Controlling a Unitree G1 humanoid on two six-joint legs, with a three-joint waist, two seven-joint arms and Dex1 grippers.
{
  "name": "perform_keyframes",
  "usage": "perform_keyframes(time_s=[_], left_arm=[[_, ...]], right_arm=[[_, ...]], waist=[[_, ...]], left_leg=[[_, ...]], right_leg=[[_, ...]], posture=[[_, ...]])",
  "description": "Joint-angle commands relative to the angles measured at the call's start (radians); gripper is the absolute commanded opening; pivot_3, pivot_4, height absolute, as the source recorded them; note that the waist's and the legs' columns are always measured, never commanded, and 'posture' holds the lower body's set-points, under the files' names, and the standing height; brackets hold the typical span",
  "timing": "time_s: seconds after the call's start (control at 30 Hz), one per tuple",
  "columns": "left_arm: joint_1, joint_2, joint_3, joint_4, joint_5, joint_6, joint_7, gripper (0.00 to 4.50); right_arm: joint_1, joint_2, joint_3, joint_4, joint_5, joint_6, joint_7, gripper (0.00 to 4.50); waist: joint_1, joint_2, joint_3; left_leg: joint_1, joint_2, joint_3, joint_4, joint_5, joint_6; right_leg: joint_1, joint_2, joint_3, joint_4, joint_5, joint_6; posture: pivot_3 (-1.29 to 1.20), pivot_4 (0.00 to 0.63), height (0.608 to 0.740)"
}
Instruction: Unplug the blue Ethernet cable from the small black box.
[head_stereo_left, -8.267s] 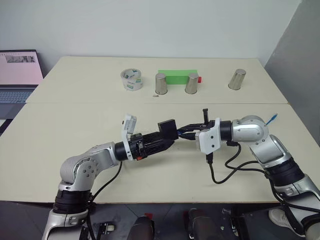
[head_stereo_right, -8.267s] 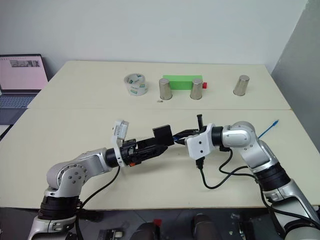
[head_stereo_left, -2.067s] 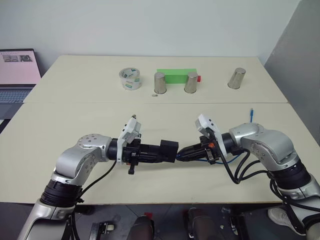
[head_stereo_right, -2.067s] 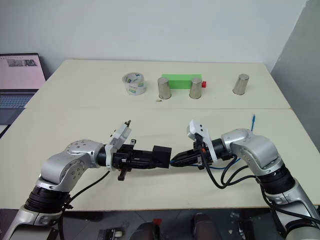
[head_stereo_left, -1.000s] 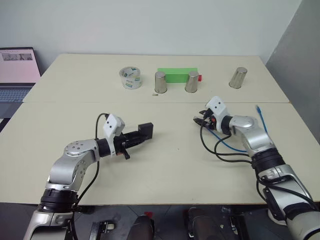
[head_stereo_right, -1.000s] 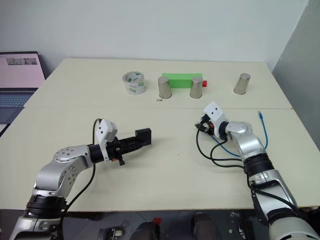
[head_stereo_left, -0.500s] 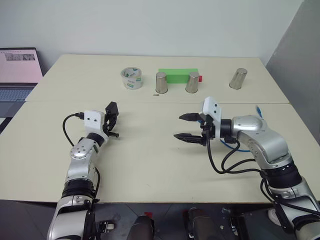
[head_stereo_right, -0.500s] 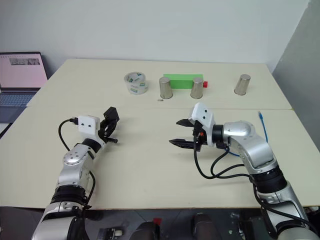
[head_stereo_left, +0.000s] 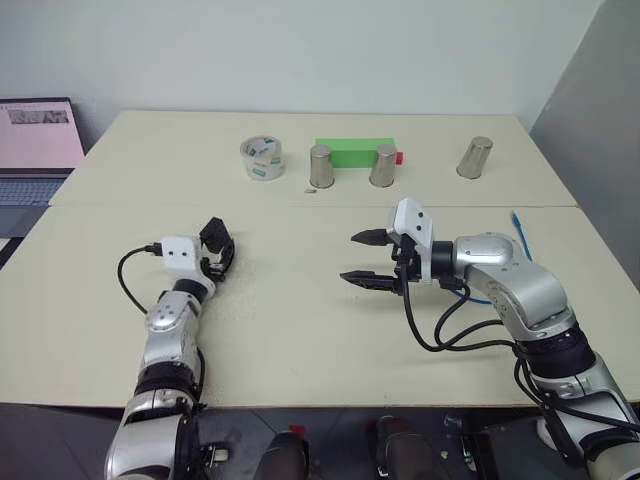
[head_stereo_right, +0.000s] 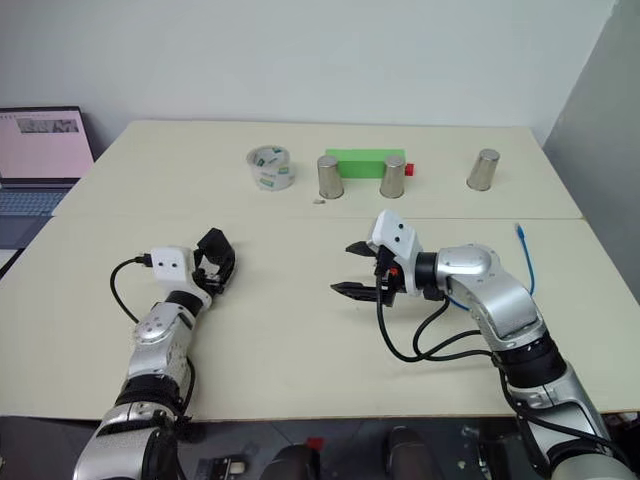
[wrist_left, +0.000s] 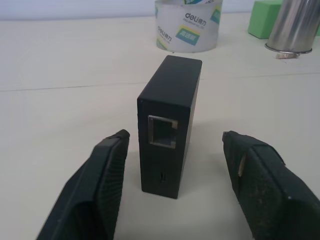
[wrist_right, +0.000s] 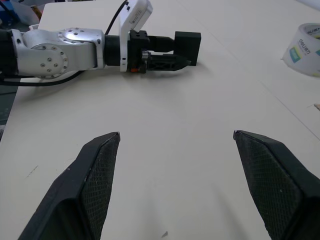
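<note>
On the near left part of the surface (head_stereo_left: 300, 330) you had the small black box (wrist_left: 169, 122) standing on its own, its empty port facing back toward the left tool (wrist_left: 175, 185). The fingers (wrist_left: 102, 175) of that tool were spread wide, one on each side of the box and apart from it, so nothing was pinched there. In the head views the box (head_stereo_left: 216, 240) sat just past the left tool's tips, well apart from everything else.

Over at the middle right you had the right tool (head_stereo_left: 363, 258) raised above the surface and pointing to the left, its two black fingers (wrist_right: 97, 170) spread wide with nothing between them. From its wrist camera you could see the left arm and the box (wrist_right: 187, 46) lying far across the bare surface.

The blue Ethernet cable (head_stereo_left: 519, 232) lay on the right side of the surface, mostly hidden behind the right arm; you could see one end with its plug near the seam between the two table halves, and a short blue stretch (head_stereo_right: 452, 298) showing under the forearm among the black arm cables. It was not plugged into the box.

Along the far side you had a roll of tape (head_stereo_left: 262, 159), a green block (head_stereo_left: 353, 152) with two steel cups (head_stereo_left: 321, 167) in front of it, and a third cup (head_stereo_left: 475, 158) further right. A laptop (head_stereo_left: 35, 150) sat beyond the left edge.
</note>
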Motion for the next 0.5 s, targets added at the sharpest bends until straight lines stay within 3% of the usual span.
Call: perform_keyframes(time_s=[0.03,0.13,0.3,0.5], left_arm=[[0.152,0.009,-0.017,-0.226,-0.011,0.131,-0.012,3.76],[0.259,0.054,-0.013,-0.460,-0.064,0.302,-0.044,3.76],[0.373,0.222,0.007,-0.724,-0.127,0.511,-0.179,3.76],[0.329,0.424,0.084,-0.778,-0.217,0.627,-0.343,3.76]], right_arm=[[0.016,-0.012,-0.027,-0.047,-0.001,0.000,-0.020,3.84],[0.047,-0.035,-0.057,-0.057,0.006,0.006,-0.032,3.84],[0.106,-0.102,-0.149,-0.049,0.031,0.013,-0.028,3.84],[0.156,-0.230,-0.256,-0.023,0.059,0.017,0.030,3.84]], waist=[[-0.005,0.000,0.000],[-0.007,0.000,0.000],[-0.006,0.000,0.000],[0.003,-0.001,0.001]], left_leg=[[0.000,0.000,0.001,0.000,0.000,0.000],[0.001,0.001,0.002,-0.001,0.000,0.000],[0.000,0.001,0.002,-0.001,0.000,0.000],[0.001,0.001,0.001,0.000,0.000,0.001]], right_leg=[[0.000,0.000,0.001,0.000,0.000,0.000],[0.000,0.000,0.002,0.000,0.000,0.000],[0.000,0.001,0.002,-0.001,-0.003,0.005],[0.001,0.002,0.001,0.000,-0.003,0.004]], posture=[[0.00,0.150,0.740],[0.00,0.150,0.740],[0.00,0.150,0.740],[0.00,0.150,0.740]])
